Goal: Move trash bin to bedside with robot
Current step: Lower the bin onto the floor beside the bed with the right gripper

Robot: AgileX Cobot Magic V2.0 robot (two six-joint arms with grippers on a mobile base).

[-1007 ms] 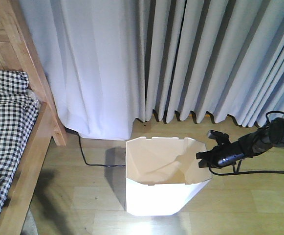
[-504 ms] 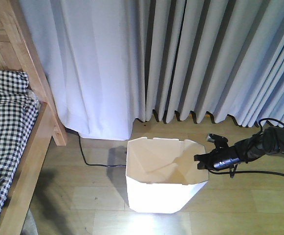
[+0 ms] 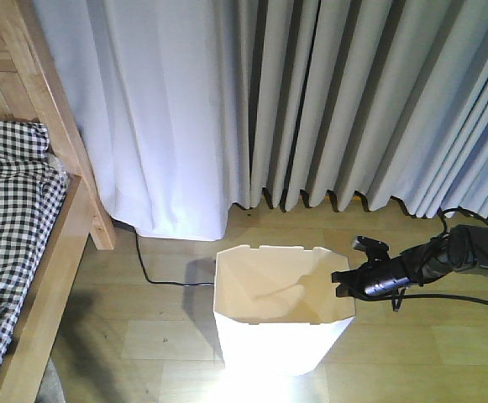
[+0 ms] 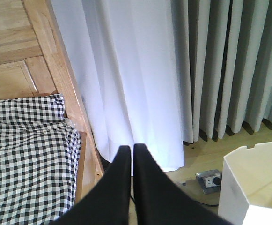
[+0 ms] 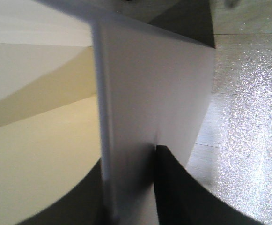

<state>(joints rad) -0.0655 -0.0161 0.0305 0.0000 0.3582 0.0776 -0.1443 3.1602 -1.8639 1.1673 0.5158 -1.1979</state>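
Observation:
The white trash bin (image 3: 277, 340) stands on the wooden floor at the bottom centre of the front view, with its pale beige inside showing. My right gripper (image 3: 343, 282), on a slim black arm, is partly open around the bin's right rim. In the right wrist view the gripper (image 5: 128, 159) has one finger inside and one outside the bin wall (image 5: 150, 84). The bed (image 3: 13, 218), with checked bedding and a light wooden post (image 3: 55, 117), is at the far left, apart from the bin. My left gripper (image 4: 131, 147) is shut and empty, raised above the floor by the bed (image 4: 28, 154). The bin's corner (image 4: 241, 187) shows at that view's lower right.
Grey-white curtains (image 3: 311, 101) hang to the floor behind the bin. A black cable (image 3: 153, 277) lies on the floor between the bed post and the bin. A floor power socket (image 4: 210, 179) sits near the curtain hem. The right arm's cables (image 3: 470, 295) trail to the right.
The bin has slid a little toward the camera and slightly left, with the right gripper now loosened around its rim. The right arm has dropped lower.

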